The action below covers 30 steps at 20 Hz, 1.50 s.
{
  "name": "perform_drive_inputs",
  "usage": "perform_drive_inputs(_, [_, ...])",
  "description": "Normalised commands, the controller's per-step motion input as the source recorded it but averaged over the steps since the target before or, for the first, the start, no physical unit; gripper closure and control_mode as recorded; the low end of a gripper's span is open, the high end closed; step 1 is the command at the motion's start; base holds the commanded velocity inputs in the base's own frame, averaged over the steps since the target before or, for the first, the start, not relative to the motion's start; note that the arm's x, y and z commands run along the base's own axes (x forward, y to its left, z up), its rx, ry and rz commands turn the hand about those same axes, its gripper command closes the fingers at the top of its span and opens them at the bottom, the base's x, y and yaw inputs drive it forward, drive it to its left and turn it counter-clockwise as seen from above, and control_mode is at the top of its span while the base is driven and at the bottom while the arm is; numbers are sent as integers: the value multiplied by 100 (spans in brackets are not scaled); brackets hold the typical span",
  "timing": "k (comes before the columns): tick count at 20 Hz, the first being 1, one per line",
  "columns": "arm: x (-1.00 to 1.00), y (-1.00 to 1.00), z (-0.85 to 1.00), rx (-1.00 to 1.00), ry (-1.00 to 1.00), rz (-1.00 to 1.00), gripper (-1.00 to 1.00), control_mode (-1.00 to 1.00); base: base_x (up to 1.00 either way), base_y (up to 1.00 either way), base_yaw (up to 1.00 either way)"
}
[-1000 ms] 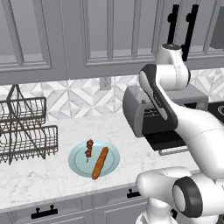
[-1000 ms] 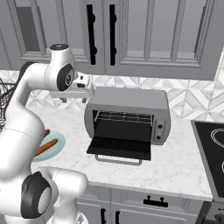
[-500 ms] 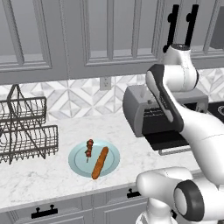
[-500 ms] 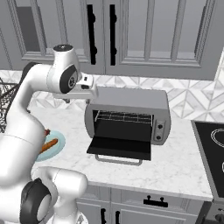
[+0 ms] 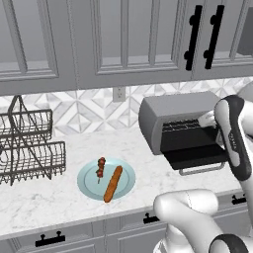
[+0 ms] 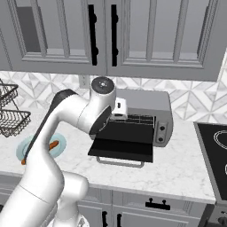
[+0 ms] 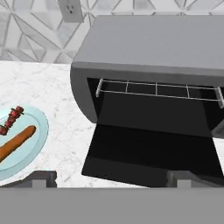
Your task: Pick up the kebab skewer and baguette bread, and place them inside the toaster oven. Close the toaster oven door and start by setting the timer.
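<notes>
The toaster oven stands on the counter against the wall. Its door hangs down flat, open, baring a wire rack. To its left a pale blue plate carries the kebab skewer and the baguette bread side by side. My gripper hovers above and in front of the open door. Its jaws are open and empty.
A wire dish rack occupies the counter's left end. A black cooktop lies to the oven's right. A wall outlet sits behind the plate. Upper cabinets hang overhead.
The arm has swung down from in front of the upper cabinets to just before the oven's mouth. Plate, food and oven have stayed put, and the jaws are still open.
</notes>
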Motion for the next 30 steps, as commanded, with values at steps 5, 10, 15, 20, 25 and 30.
perform_drive_inputs(5, [7, -50, -42, 3, -39, 1, -100, -100, 0, 0, 0])
perform_drive_inputs(10, [35, -17, -21, 2, -22, -2, -100, -100, 0, 0, 0])
perform_drive_inputs(15, [53, -12, -23, 2, -11, -16, -100, -100, 0, 0, 0])
perform_drive_inputs(20, [50, -29, -34, 3, -13, -14, -100, -100, 0, 0, 0])
perform_drive_inputs(25, [51, -22, -26, 0, -13, -3, -100, -100, 0, 0, 0])
perform_drive_inputs(30, [42, -2, -2, 0, -3, 0, -100, -100, 0, 0, 0])
